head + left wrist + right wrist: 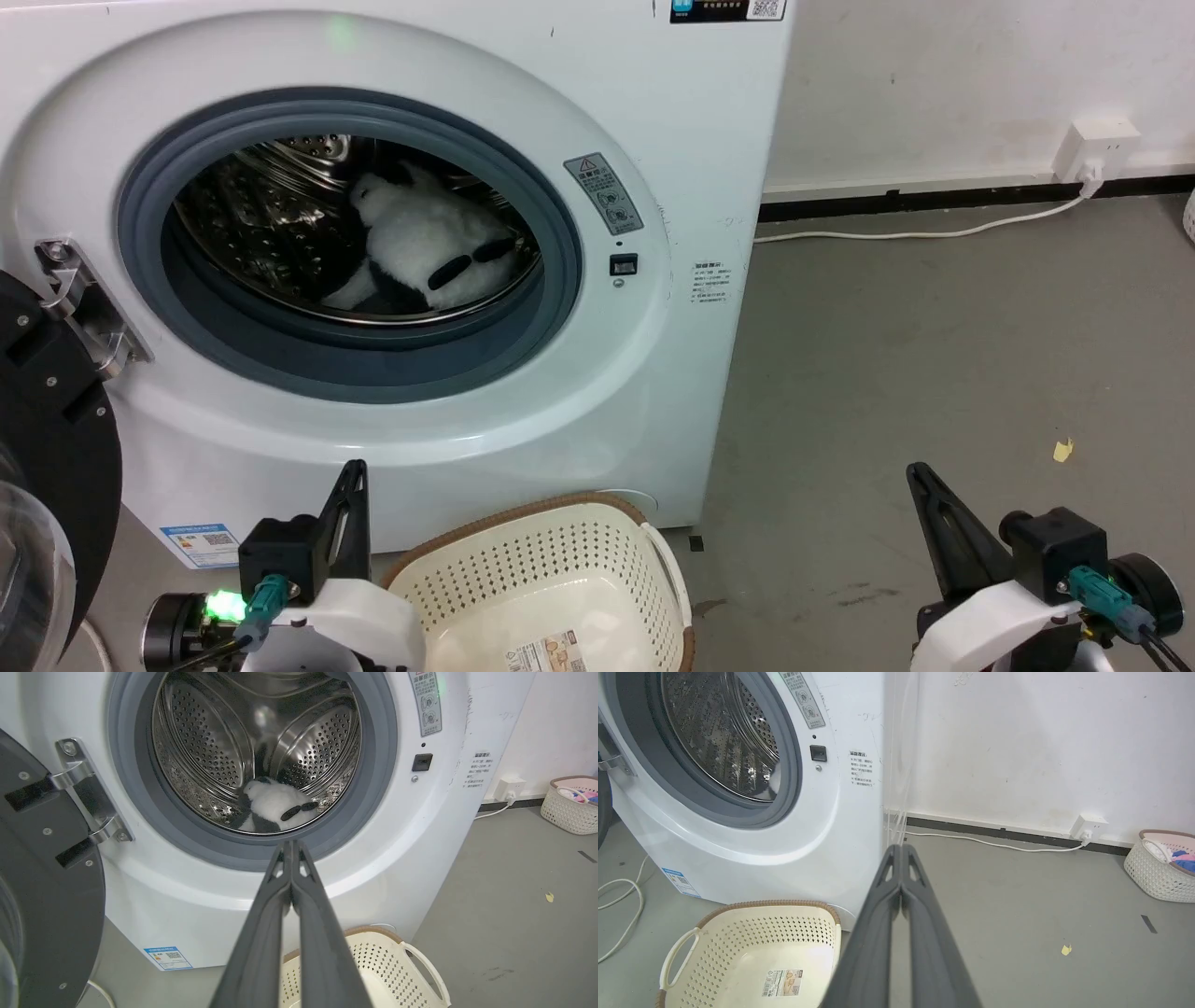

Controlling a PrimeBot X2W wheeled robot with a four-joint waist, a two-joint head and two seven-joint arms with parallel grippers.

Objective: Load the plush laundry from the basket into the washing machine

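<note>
The plush laundry (425,247) lies in the drum of the washing machine (653,93); the basket (523,515) below holds just its sticker; left gripper (355,471) and right gripper (920,474) are clenched on nothing; loading looks done, so the door (56,448) likely needs closing.

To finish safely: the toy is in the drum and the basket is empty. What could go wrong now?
The toy lies near the front lip of the drum, so closing the door might pinch it against the grey seal. The open door stands close to the left gripper; swinging that arm left may hit it. The basket sits right before the machine; rolling forward may push it.
</note>
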